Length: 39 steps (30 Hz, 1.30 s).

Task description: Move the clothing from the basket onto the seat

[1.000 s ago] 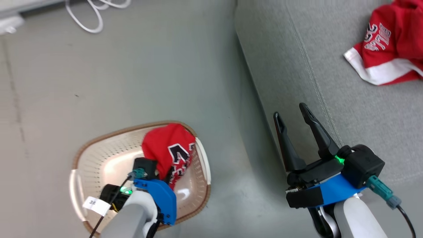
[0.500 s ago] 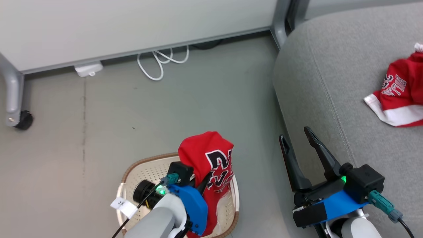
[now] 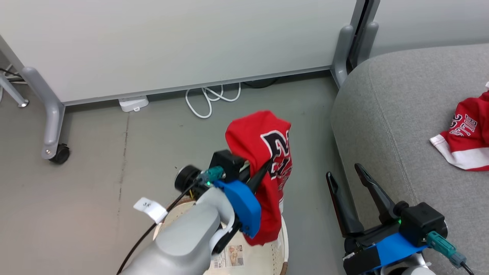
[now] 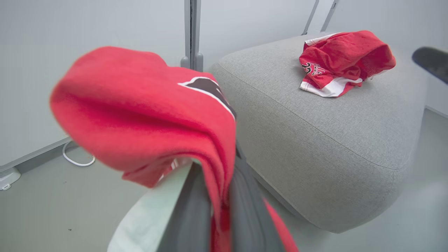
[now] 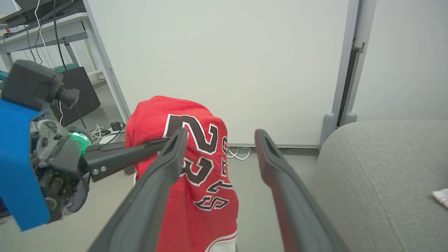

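The left end effector (image 3: 260,175) pinches a red jersey (image 3: 259,137) above the basket (image 3: 283,244), short of the couch (image 3: 401,126). The right end effector (image 3: 344,172) gapes empty. The thin fold could slip free mid-swing.

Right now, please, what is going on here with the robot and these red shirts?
The robot's left hand is shut on a red jersey and holds it up over the basket on the floor. The right hand is open and empty, beside the grey couch. Another red jersey lies on the couch.
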{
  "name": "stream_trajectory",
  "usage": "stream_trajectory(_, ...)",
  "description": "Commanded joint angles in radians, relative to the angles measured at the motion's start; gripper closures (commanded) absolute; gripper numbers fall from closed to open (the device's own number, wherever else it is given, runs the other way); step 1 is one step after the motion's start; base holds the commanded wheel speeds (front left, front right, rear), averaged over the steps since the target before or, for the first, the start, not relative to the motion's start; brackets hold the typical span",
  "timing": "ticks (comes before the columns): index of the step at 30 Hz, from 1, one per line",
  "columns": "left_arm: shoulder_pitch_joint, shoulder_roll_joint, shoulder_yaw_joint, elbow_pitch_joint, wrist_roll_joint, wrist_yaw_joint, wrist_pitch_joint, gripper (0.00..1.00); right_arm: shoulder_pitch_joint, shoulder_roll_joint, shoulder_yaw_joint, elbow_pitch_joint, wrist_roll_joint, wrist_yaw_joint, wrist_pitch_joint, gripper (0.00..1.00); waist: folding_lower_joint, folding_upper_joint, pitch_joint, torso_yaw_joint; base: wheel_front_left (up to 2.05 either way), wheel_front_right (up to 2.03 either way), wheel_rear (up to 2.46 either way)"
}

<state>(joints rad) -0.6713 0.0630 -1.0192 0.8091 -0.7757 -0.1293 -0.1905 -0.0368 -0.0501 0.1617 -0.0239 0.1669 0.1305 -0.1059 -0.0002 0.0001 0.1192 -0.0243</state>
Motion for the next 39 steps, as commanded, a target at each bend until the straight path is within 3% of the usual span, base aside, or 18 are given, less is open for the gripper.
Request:
stream_trajectory(1, -0.038, -0.001, -0.008, -0.008, -0.01, -0.001, -0.015, 1.0, 0.018, 0.0, -0.004, -0.009, -0.007, 0.0, 0.006, 0.0, 0.0002, -0.0001, -0.008, 0.006, 0.0, 0.0, 0.0)
stream_trajectory(13, -0.141, -0.012, -0.033, -0.045, -0.053, 0.0, -0.06, 1.0, 0.047, 0.0, -0.006, -0.027, -0.008, 0.0, 0.033, 0.0, 0.0002, -0.0001, -0.039, 0.018, 0.0, 0.0, 0.0)
stream_trajectory(27, -0.171, -0.012, -0.093, -0.103, -0.112, 0.042, -0.071, 1.0, 0.065, 0.0, 0.002, -0.039, -0.005, 0.0, 0.047, 0.0, 0.0002, -0.0001, -0.068, 0.014, 0.0, 0.0, 0.0)
stream_trajectory(39, -0.187, -0.012, -0.127, -0.102, -0.139, 0.053, -0.076, 1.0, 0.043, 0.0, 0.038, -0.016, 0.02, 0.0, 0.048, 0.0, 0.0002, -0.0001, -0.05, 0.017, 0.0, 0.0, 0.0)
